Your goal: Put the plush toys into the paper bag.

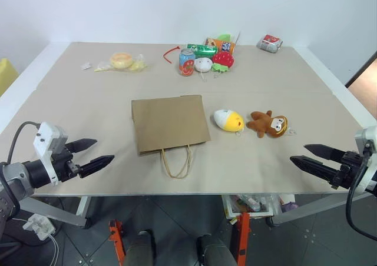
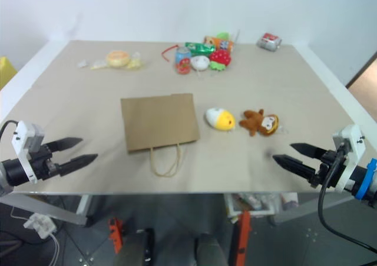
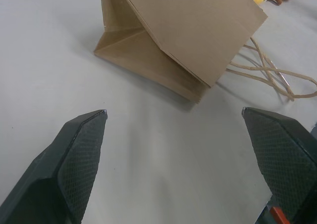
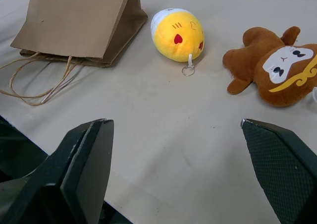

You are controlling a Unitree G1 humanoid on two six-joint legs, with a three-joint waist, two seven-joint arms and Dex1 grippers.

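Paper bag [image 1: 169, 123] flat at table centre; egg toy [image 1: 228, 120], monkey toy [image 1: 268, 124] beside it; drink can [image 1: 187, 62], strawberry toy [image 1: 222, 60] cluster beyond. Left gripper [image 1: 94, 155], right gripper [image 1: 310, 157]: fingers spread wide, empty.

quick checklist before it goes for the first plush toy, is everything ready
1. Right gripper open and empty: ok, jaws stand wide apart with nothing between them.
2. Left gripper open and empty: ok.
3. Yellow and white egg toy free to grasp: ok, it lies on the table apart from the bag and the monkey.
4. Brown monkey toy free to grasp: ok, it lies alone beside the egg toy.
5. Paper bag open to take a toy: not ok, it lies flat and folded, handles toward the near edge.
6. Path from the right gripper to the toys: ok, bare table between them.
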